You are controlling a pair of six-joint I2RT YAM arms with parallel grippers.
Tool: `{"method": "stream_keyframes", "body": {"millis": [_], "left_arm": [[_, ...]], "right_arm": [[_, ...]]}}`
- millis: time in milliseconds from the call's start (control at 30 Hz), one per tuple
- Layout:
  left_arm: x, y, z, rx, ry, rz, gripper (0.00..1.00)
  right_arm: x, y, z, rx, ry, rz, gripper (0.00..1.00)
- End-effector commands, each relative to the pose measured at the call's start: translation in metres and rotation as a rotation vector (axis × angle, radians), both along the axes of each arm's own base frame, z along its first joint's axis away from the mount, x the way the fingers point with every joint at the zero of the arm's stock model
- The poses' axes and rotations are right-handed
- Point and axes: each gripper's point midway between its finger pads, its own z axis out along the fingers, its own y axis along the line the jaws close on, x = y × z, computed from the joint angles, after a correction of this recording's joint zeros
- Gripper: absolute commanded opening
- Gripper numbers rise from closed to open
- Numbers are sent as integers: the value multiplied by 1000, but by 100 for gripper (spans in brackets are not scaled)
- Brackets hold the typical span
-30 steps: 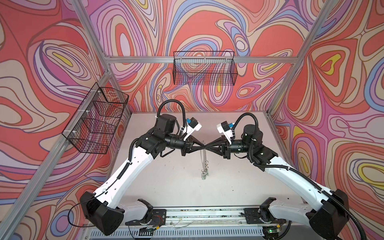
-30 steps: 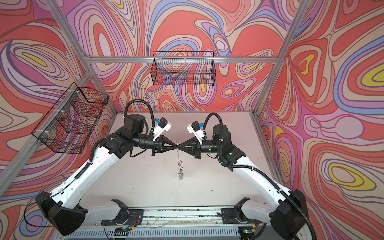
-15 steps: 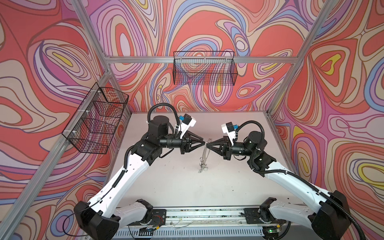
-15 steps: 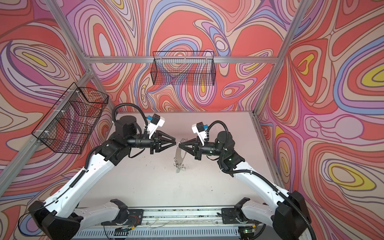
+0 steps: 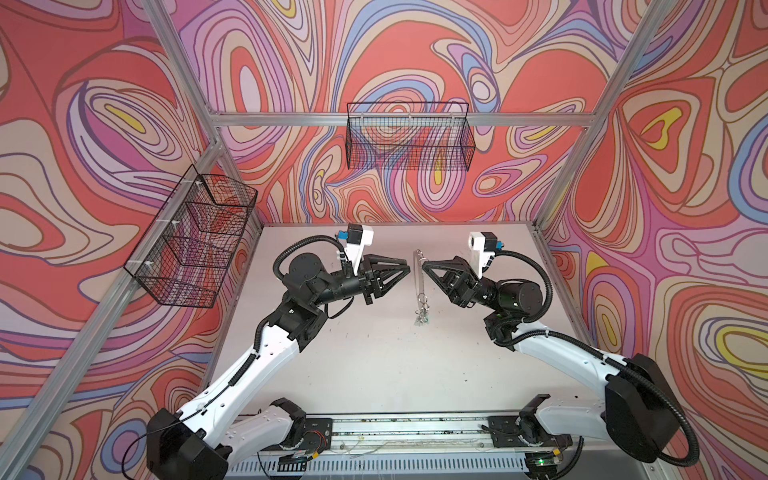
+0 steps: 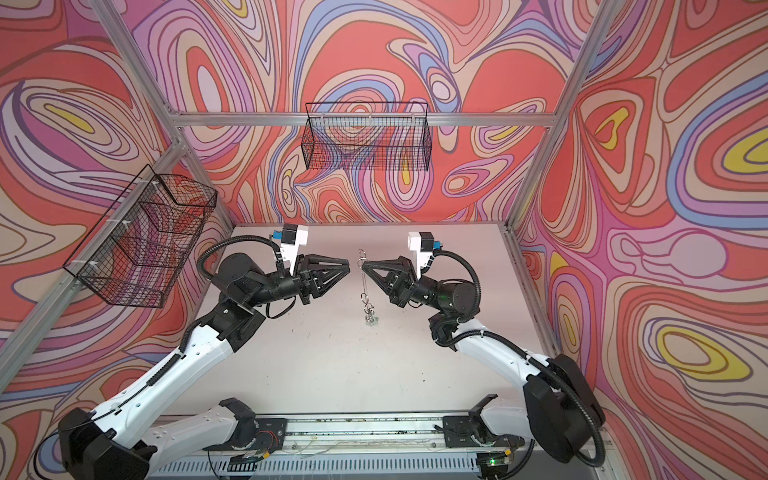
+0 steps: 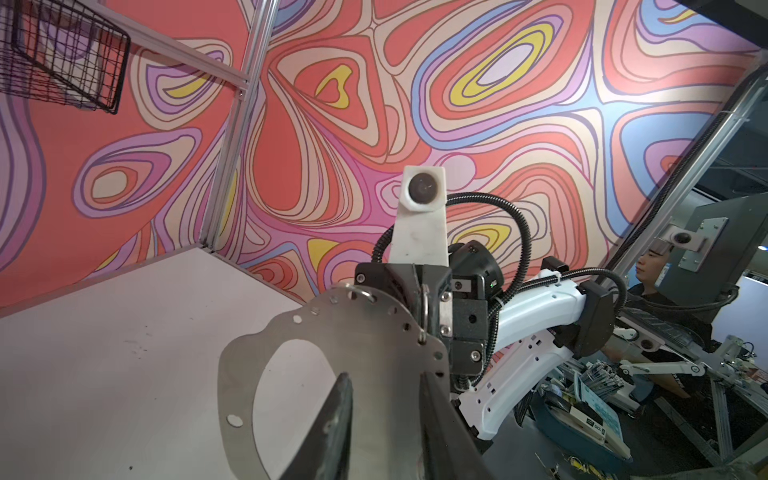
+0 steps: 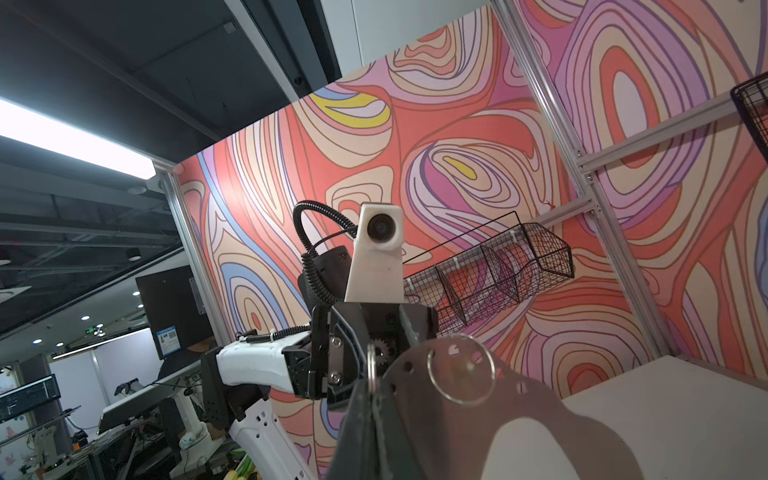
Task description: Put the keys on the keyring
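The keyring [image 5: 419, 274] is a flat metal oval band hanging edge-on above the table in both top views. My right gripper [image 5: 424, 264] is shut on its upper rim. The right wrist view shows the keyring [image 8: 457, 424] clamped between the fingers, with a wire loop [image 8: 461, 370] on its rim. A small silvery cluster, the keys [image 5: 420, 321], dangles from its lower end. My left gripper [image 5: 409, 267] stands open just left of the keyring, apart from it. In the left wrist view the keyring [image 7: 374, 345] faces my open left gripper [image 7: 384, 380].
A black wire basket [image 5: 409, 141] hangs on the back wall. A second wire basket [image 5: 195, 241] hangs on the left wall. The pale table [image 5: 374, 365] lies below both arms. A person [image 7: 652, 266] sits outside the cell.
My left gripper has opened, let go of the keyring and risen. My right gripper has pulled a little to the right, still holding the keyring.
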Motion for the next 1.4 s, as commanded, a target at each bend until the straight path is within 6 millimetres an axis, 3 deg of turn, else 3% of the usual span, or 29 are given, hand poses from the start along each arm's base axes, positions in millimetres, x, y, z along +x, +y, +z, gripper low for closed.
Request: {"method": "stream_keyframes", "body": {"millis": [0, 300, 633, 833, 1100, 1267, 1367], "left_arm": [[-10, -3, 30, -98, -86, -13, 31], [-10, -15, 32, -109, -102, -22, 30], [-19, -22, 47, -133, -137, -66, 29], [-15, -25, 45, -117, -134, -55, 27], [-11, -31, 36, -89, -119, -60, 18], [-11, -33, 33, -79, -118, -60, 0], [-11, -31, 34, -70, -122, -49, 0]], "right_arm": [[-17, -16, 32, 150, -49, 46, 0], [-21, -19, 33, 158, -50, 43, 0], [-18, -15, 24, 125, -35, 37, 0], [-17, -14, 20, 113, -29, 39, 0], [-19, -14, 20, 109, -33, 43, 0], [-18, -14, 18, 106, -31, 38, 0], [-16, -12, 15, 96, -25, 33, 0]]}}
